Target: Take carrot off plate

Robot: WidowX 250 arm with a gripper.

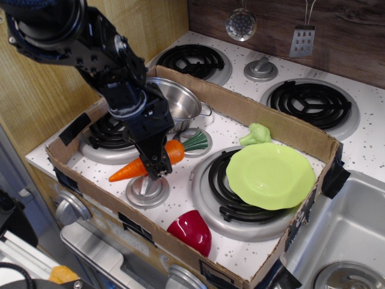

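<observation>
Holding item one, your gripper [157, 164] is clamped around the middle of the carrot [135, 167], black fingers pinching it from above. The carrot lies roughly level, orange tip pointing left and near, dark green leafy top [195, 141] pointing right and far. It sits above the small silver knob cap [146, 191] at the near left of the stove; whether it touches that cap or hangs just over it you cannot tell from this view.

Item two, the plate [271, 174]: lime green, round, wavy rim, resting on the near right burner [225, 195], well apart from the carrot. Nothing lies on it.

Item three, a small light-green broccoli toy [255, 133], just beside the plate's far edge.

Item four, a steel pot [177, 105], behind your arm [90, 48] at the far left of the box, partly hidden by the arm.

Item five, a dark red bowl [191, 232], tipped on its side, near the front wall of the box, left of the plate.

Item six, a shallow cardboard box [289, 129] framing all the above, black tape at its corners, set on the speckled white worktop [367, 147].

Item seven, outside the box: two far burners, a silver knob [260, 68] between them, a ladle [241, 24] and a spatula [302, 39] hanging on the dark back wall, and a steel sink [349, 235] at the near right.
</observation>
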